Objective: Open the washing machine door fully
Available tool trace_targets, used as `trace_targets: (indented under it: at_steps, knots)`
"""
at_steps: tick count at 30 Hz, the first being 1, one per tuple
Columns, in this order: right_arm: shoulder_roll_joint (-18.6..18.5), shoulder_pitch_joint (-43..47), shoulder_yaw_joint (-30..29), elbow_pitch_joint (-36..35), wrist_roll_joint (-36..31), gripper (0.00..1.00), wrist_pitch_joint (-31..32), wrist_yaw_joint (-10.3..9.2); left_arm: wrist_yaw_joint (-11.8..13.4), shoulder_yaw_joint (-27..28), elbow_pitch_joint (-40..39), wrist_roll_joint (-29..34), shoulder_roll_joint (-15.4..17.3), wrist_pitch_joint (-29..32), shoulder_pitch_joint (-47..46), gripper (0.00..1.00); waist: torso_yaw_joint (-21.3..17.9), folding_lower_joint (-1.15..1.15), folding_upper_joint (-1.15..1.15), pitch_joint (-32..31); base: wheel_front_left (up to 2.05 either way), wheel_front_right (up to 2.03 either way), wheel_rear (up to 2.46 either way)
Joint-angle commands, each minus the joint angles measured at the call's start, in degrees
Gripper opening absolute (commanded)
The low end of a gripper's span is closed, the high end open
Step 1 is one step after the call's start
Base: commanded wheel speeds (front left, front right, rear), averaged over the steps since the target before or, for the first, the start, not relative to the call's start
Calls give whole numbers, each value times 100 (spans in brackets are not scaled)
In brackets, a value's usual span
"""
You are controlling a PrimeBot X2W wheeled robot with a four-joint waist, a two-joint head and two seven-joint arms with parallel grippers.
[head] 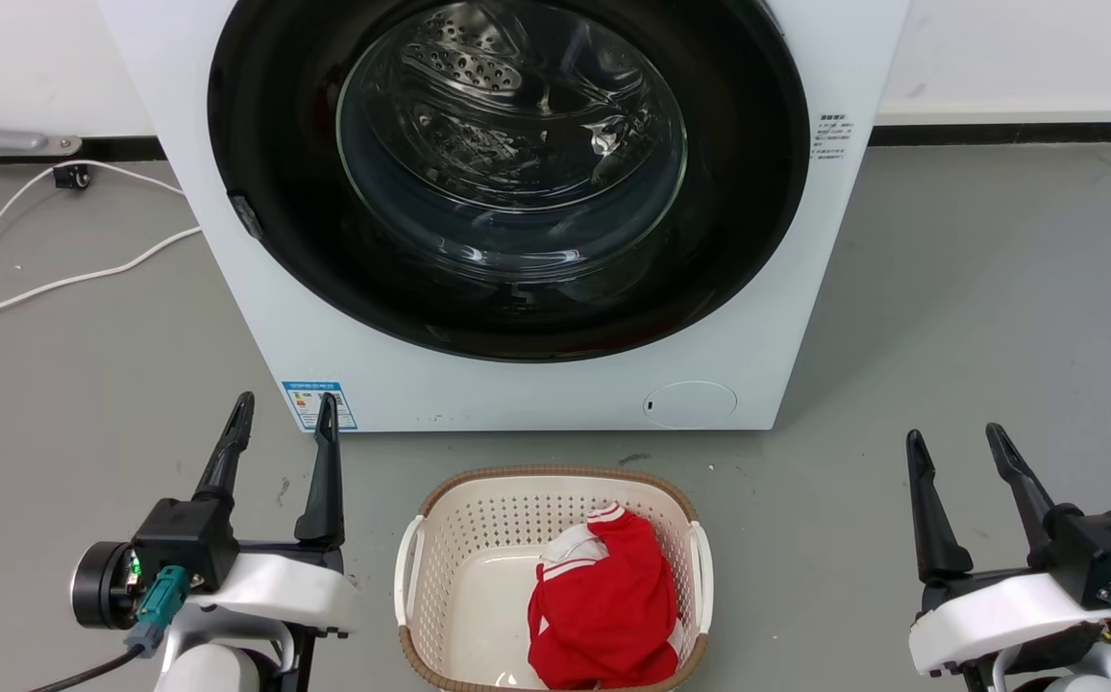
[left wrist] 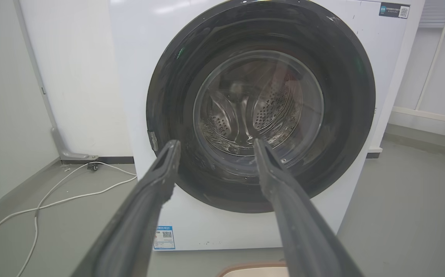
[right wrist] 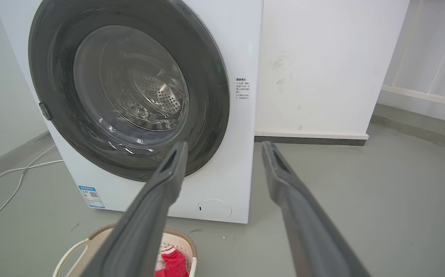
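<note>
the washing machine door (head: 507, 327) lies closed flat against the white machine (head: 402, 384). a basket (head: 555, 473) holding a red garment (head: 604, 605) stands on the floor before it, flanked by the left gripper (head: 286, 402) and right gripper (head: 955, 434), both spread wide, empty, clear of the door.

Print on the blue label (head: 318, 405) is unreadably small.

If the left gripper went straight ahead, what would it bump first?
Most likely the washing machine door, round glass with a glossy black rim; the left gripper aims at its lower glass.
</note>
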Motion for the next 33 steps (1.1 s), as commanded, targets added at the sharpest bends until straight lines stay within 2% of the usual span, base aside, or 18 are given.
trace_targets:
  at_steps: [1, 16, 33]
  knots:
    - [21, 49, 4, -59, -118, 100, -36, -2, -12, 22, -14, 135, -6, -41, 26, 100, -2, 0, 0, -1, 0, 0, 0]
    - [33, 91, -1, -61, -510, 100, -168, -2, -26, 97, -25, 735, -128, -201, 170, 100, -56, 0, 0, -6, 0, 0, 0]
    - [31, 80, -21, -19, -329, 100, -192, -2, -126, 268, 38, 654, -253, -189, 178, 100, -57, 0, 0, 9, 0, 0, 0]
